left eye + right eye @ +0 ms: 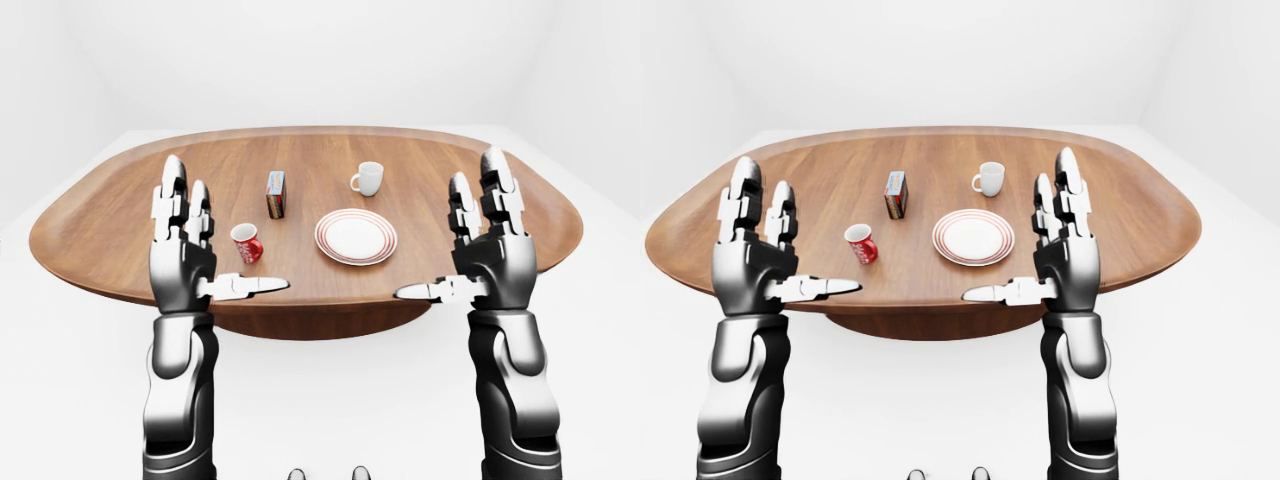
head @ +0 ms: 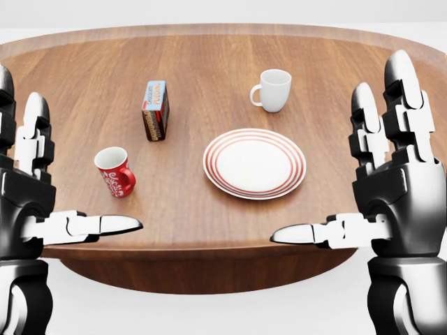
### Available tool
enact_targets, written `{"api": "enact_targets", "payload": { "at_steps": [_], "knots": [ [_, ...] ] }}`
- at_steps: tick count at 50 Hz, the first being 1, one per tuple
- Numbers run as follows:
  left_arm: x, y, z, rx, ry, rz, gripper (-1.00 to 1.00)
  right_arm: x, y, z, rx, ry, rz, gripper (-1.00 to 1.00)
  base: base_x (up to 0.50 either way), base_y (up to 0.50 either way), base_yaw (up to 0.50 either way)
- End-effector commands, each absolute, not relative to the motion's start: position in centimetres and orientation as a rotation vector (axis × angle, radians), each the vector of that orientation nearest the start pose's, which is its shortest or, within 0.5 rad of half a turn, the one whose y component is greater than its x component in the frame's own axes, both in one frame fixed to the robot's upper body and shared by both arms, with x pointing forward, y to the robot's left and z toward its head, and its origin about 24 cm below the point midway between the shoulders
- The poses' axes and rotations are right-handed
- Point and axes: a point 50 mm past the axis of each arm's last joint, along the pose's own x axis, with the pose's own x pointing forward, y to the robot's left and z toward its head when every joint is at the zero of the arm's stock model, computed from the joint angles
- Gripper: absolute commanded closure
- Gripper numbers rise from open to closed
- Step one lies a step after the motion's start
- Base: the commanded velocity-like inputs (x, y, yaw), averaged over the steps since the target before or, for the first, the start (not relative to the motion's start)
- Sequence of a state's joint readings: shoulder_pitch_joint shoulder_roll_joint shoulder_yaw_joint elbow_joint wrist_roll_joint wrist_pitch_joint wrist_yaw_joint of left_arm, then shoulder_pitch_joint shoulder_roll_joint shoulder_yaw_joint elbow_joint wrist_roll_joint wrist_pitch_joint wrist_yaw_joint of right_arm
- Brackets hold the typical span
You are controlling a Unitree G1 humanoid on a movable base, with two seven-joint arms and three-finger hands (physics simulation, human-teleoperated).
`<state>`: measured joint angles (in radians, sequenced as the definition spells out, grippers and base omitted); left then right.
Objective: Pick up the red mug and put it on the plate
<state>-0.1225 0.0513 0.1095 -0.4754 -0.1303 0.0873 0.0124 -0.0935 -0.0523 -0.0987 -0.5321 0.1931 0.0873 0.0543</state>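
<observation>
Table (image 2: 209, 63): wood, visible grain, satin sheen. Red mug (image 2: 114, 172), white mug (image 2: 273, 89), striped plate (image 2: 255, 163): glossy, ceramic-looking. Small box (image 2: 155, 110): printed, possibly cardboard. Left hand (image 1: 185, 262), right hand (image 1: 491, 258): polished metal-like shells, dark matt joints.

Red mug (image 2: 115, 171): small, red body with white curly pattern, white interior, stands upright on its base, mouth open upward, appears empty. Handle points toward the lower right of the head view. Position: left part of the wooden tabletop in the head view, near the table's lower edge. Plate (image 2: 255, 163): round, white, several concentric red rings around the rim, plain white centre. Lies flat on the tabletop, nothing on it. Position: near the middle of the head view, to the right of the mug. Mug and plate well apart, not touching.
</observation>
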Motion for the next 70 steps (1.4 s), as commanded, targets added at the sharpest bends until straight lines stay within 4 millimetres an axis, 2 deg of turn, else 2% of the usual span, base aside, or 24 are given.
{"api": "enact_targets", "payload": {
  "at_steps": [1,20,41,48,52,70],
  "knots": [
    [24.80,17.36,17.37,-0.064,-0.519,0.048,-1.00,23.64,-16.33,17.72,0.111,-0.548,0.079,-1.00,0.00,0.50,0.00],
    [24.74,17.60,17.71,-0.065,-0.533,0.054,-1.00,23.60,-16.34,18.08,0.112,-0.565,0.087,-1.00,0.00,0.50,0.00],
    [24.95,17.49,17.33,-0.065,-0.515,0.045,-1.00,23.81,-16.34,17.42,0.100,-0.533,0.086,-1.00,0.00,0.50,0.00],
    [25.01,17.69,17.15,-0.063,-0.506,0.050,-1.00,24.03,-16.39,17.28,0.074,-0.524,0.061,-1.00,0.00,0.02,0.00],
    [24.94,17.77,17.23,-0.062,-0.511,0.053,-1.00,23.63,-16.57,17.71,0.124,-0.550,0.078,-1.00,0.12,0.00,0.00],
    [25.02,17.80,17.16,-0.064,-0.507,0.055,-1.00,23.62,-16.54,17.69,0.133,-0.548,0.090,-1.00,0.50,0.00,0.00]
  ]
}}
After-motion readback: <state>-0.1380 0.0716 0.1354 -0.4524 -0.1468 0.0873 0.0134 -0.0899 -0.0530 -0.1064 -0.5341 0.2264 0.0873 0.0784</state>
